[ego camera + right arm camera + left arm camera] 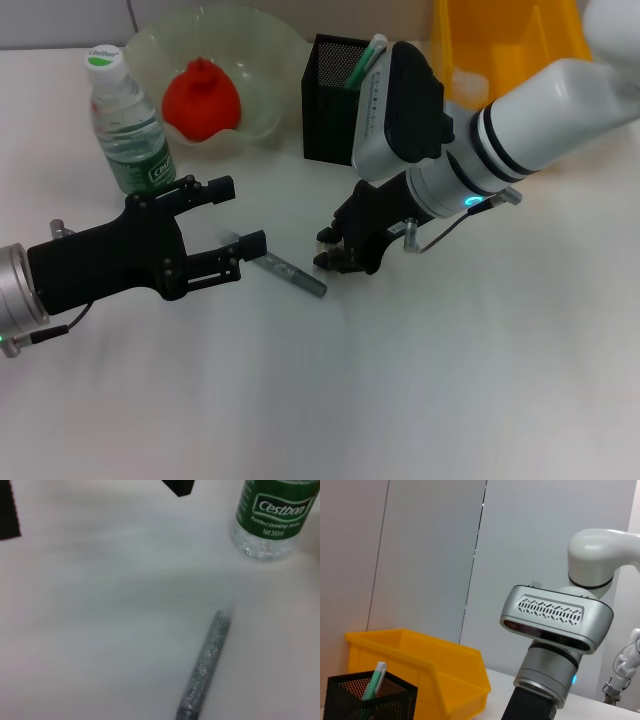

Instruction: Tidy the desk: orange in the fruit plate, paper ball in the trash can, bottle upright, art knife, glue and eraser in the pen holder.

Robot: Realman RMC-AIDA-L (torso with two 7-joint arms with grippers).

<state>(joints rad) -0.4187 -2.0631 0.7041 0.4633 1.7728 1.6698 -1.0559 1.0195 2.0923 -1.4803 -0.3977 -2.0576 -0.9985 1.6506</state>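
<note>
bare table (430, 380) ahead, glitter pen (290, 274) hemmed between left tool (228, 215) and right tool (335, 250)

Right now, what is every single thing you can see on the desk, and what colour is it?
Water bottle: one, clear with green label and cap, upright, far left of desk.
Fruit plate: one, pale green glass, behind the bottle.
Orange: one, red-orange, in the fruit plate.
Pen holder: one, black mesh, far centre, with a green-tipped stick inside.
Bin: one, yellow, far right.
Glitter stick: one, grey, lying flat mid-desk between the grippers.
Desk: one, white.
Left gripper: one, black, open, beside the stick.
Right gripper: one, black, low by the stick's other end.
</note>
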